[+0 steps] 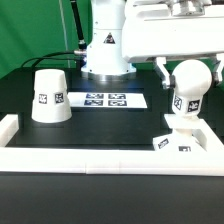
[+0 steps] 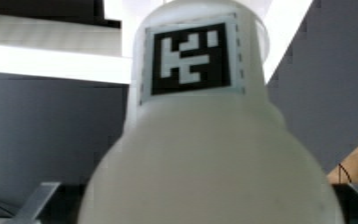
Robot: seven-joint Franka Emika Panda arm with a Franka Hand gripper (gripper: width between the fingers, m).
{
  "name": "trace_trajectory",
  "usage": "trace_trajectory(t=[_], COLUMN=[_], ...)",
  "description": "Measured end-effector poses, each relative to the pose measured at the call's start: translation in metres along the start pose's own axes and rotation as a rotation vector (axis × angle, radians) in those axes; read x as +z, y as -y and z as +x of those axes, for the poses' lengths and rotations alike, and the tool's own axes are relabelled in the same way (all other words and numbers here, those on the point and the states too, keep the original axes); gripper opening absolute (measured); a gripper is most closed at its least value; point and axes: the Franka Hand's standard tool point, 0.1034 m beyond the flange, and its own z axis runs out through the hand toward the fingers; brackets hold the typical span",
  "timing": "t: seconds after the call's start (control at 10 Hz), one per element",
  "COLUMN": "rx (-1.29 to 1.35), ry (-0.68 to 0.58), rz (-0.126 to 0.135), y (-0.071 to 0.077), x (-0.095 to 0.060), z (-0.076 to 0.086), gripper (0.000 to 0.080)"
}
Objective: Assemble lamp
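The bulb [image 1: 188, 86], white with a round globe and a tagged neck, stands upright on the blocky base [image 1: 181, 141] at the exterior view's right. My gripper [image 1: 188, 72] comes down from above with one finger on each side of the globe and looks shut on it. In the wrist view the bulb [image 2: 202, 140] fills the frame, its tag facing the camera, and a finger [image 2: 30, 203] shows on each side of it. The contact points are hidden behind the globe. The cup-shaped shade [image 1: 50, 96] stands mouth down on the table at the exterior view's left, apart from the gripper.
The marker board [image 1: 106, 100] lies flat between the shade and the bulb. A long white border rail [image 1: 100, 157] runs along the table's front edge, with a short upright end at the left. The arm's white pedestal [image 1: 106, 55] stands at the back.
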Motion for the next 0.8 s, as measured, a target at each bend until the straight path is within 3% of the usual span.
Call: trace_trajectory(t=[0.4, 0.5, 0.8], rx=[-0.007, -0.007, -0.007], ry=[-0.052, -0.052, -0.052], rz=[-0.008, -0.008, -0.008], y=[-0.0010, -0.0010, -0.0010], x=[-0.0013, -0.0012, -0.0012], z=[-0.0007, -0.0007, -0.0007], gripper=[0.0581, 0.0671, 0.0698])
